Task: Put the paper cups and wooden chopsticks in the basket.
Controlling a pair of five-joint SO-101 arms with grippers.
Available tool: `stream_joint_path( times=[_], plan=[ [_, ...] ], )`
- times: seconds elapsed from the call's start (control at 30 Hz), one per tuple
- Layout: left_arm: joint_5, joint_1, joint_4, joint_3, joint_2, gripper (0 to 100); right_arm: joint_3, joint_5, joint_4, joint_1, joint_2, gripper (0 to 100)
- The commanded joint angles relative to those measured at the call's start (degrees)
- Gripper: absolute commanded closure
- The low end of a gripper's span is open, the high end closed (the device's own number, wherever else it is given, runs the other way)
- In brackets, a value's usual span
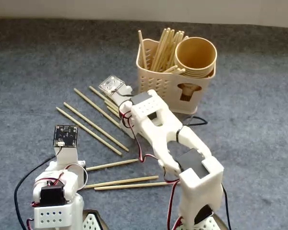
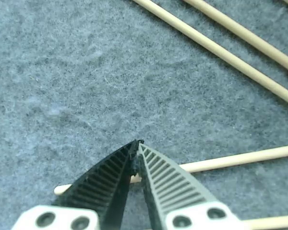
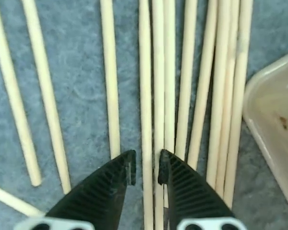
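Now your left gripper [image 2: 137, 146] is closed tight. Its two tips touch and there is nothing between them. It hangs over the grey carpet [image 2: 62, 72], and one loose chopstick [image 2: 230, 160] runs under it. Two long sticks [image 2: 216, 48] lie farther off on the carpet, side by side.

Your right gripper [image 3: 146, 167] is open just a little. Its tips sit on either side of one thin stick [image 3: 145, 96]. That stick is part of a bunch of sticks [image 3: 216, 96] lying close together. You cannot tell from here if the tips touch it. The basket [image 3: 273, 120] has its corner just beside this bunch.

From above, the basket [image 1: 163, 86] stands upright at the far side of the carpet. A stack of paper cups [image 1: 196, 57] sits inside it. Right beside the cups, many standing chopsticks [image 1: 165, 45] lean in the basket too. Some slanted chopsticks [image 1: 91, 127] lie loose on the carpet near the arms. Three near chopsticks [image 1: 122, 181] lie close to the bottoms of the arms.
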State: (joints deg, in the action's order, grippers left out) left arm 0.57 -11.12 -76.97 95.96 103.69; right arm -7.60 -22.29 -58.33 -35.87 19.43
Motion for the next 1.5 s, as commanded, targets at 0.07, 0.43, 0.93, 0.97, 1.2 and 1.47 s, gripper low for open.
stream_joint_path(
  times=[0.07, 0.43, 0.93, 0.97, 1.2, 1.47],
  plan=[
    [-0.35, -0.31, -0.26, 1.19, -0.40, 100, 2.15, -1.76, -1.01, -0.40, 1.71, 91.4],
    [-0.35, -0.31, -0.26, 1.19, -0.40, 100, 2.59, -1.85, -6.02, -0.22, 1.54, 99.4],
    [-0.35, -0.31, -0.26, 1.19, -0.40, 100, 1.10, -1.58, -10.15, 3.30, -11.82, 99.4],
    [-0.35, -0.31, -0.26, 1.19, -0.40, 100, 0.31, -1.58, -10.07, 3.82, -12.97, 99.4],
    [-0.35, -0.31, -0.26, 1.19, -0.40, 100, -6.02, -1.41, -8.66, 3.56, -22.81, 99.4],
    [-0.35, -0.31, -0.26, 1.19, -0.40, 100, -18.86, 5.98, 2.07, 3.56, -38.02, 99.4]
  ],
)
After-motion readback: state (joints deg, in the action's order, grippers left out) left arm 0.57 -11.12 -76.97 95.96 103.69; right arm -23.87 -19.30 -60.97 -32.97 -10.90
